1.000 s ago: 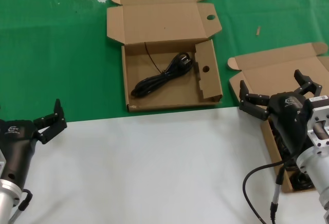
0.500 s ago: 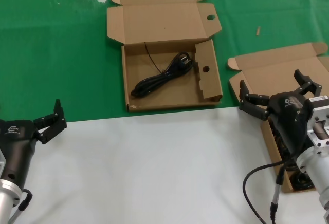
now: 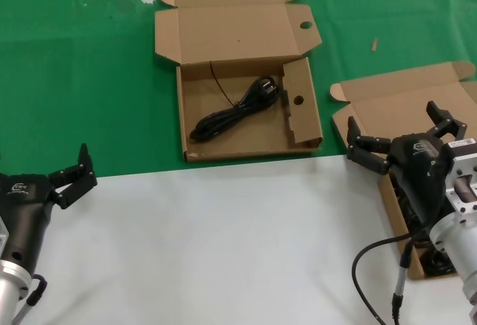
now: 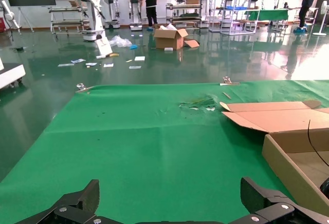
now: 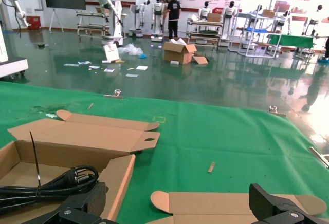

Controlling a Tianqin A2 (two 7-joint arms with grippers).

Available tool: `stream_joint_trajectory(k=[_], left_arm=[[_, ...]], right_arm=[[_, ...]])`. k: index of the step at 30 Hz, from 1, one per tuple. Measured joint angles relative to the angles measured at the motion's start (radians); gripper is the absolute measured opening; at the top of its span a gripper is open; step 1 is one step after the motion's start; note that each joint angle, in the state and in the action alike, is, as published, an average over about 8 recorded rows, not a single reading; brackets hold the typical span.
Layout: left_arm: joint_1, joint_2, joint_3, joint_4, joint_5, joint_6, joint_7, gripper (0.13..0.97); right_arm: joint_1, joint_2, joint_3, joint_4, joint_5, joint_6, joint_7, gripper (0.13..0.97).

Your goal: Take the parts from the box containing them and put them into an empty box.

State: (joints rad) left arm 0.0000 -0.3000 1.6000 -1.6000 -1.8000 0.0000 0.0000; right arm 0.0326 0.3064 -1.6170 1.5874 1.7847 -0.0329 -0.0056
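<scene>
right gripper (image 3: 399,137) spread above source box (image 3: 395,112), right of frame
descend straight onto a cord; left gripper (image 3: 73,170) waits apart, lower left.

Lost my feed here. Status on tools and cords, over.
Left tool open, empty, parked at the table's near left. Right tool open, empty, over the plain box. One cord lies in the holed box. Nothing in the way.

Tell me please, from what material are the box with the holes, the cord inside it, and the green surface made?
Box with holes: plain brown cardboard, matte, creased at folds. Power cord: black, faintly glossy, probably rubber or plastic sheath. Green surface: looks like matte cloth or felt; uncertain.
</scene>
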Motion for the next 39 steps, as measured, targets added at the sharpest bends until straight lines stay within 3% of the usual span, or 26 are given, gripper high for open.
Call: stream_joint_trajectory(k=[39], left_arm=[[0.0, 0.0, 0.0, 0.0, 0.0, 0.0, 0.0, 0.966]], right_arm=[[0.0, 0.0, 0.0, 0.0, 0.0, 0.0, 0.0, 0.966]])
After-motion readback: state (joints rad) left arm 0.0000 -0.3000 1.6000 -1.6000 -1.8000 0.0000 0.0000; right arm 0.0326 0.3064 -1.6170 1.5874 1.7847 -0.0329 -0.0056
